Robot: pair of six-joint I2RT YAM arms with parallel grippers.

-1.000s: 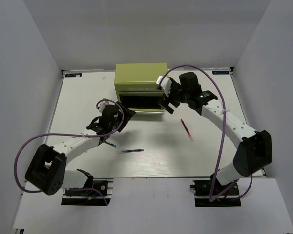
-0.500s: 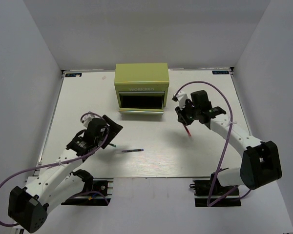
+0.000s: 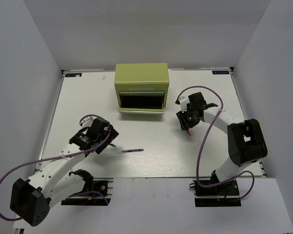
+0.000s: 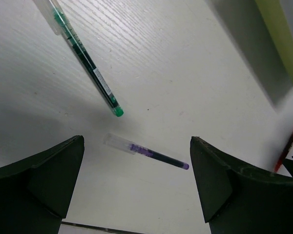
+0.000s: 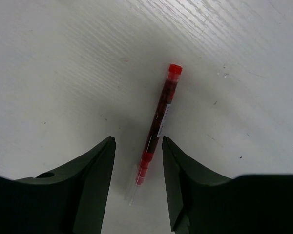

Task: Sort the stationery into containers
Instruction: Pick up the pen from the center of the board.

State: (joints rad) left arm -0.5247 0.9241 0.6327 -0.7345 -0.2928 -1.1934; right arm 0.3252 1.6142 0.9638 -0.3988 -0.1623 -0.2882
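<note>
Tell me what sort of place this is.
Likely a lab robot test cell: a white table walled by plain panels, left arm and right arm bolted at its near edge, a chest and a red pen laid out.

Bright, even overhead light, crisp views.
Soft shadow hugs the red pen (image 5: 158,119); white table (image 3: 88,97) nearly washes out.

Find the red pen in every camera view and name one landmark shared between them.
Top external: the red pen lies right of centre, under the right end effector.
Left wrist: the pen sits at the far right edge, lower half.
Right wrist: the pen is centred between the end effector's open jaws.
Shared landmark: the white table, in all three; the yellow-green chest shows only in top and left wrist.
</note>
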